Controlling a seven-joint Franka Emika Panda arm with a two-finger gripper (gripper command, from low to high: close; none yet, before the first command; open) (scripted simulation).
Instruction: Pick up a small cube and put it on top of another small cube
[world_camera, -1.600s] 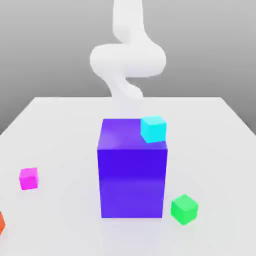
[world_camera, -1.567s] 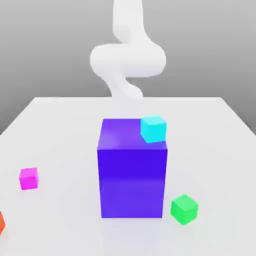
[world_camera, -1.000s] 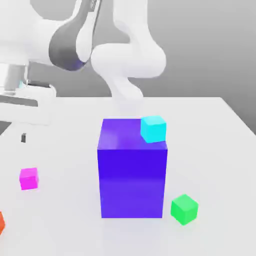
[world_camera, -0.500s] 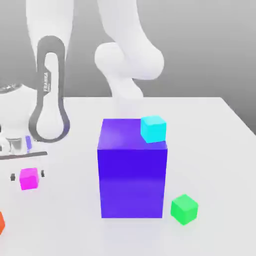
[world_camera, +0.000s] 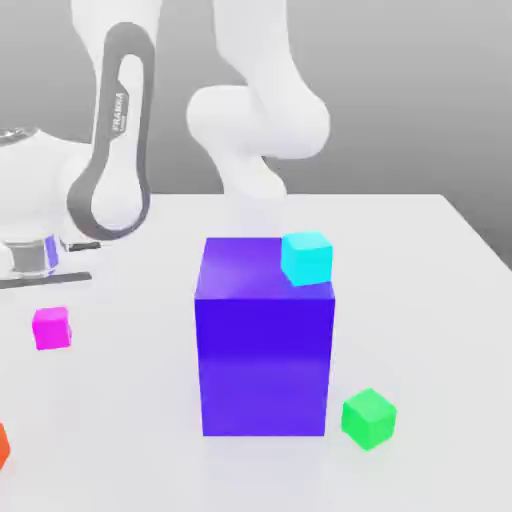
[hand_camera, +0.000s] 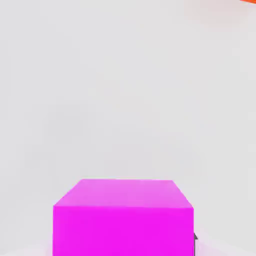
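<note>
The small magenta-pink cube (world_camera: 51, 327) hangs a little above the white table at the exterior view's left, under the arm's hand. My gripper (world_camera: 50, 318) is shut on it. In the hand view the same magenta cube (hand_camera: 122, 217) sits close up, with a dark sliver of one fingertip (hand_camera: 195, 239) at its side. The small bright green cube (world_camera: 368, 418) rests on the table at the exterior view's front right, beside the big block's lower corner and well apart from the gripper.
A tall blue-violet block (world_camera: 264, 340) stands mid-table between the two small cubes, with a cyan cube (world_camera: 306, 257) on its top. An orange-red cube (world_camera: 2, 445) lies at the front left edge, and shows as an orange-red corner (hand_camera: 248, 1) in the hand view. The table (world_camera: 430, 290) is white.
The arm swung in and came down over the magenta cube, its fingers flanked it, and now the hand and the cube have risen together. The other cubes have not moved.
</note>
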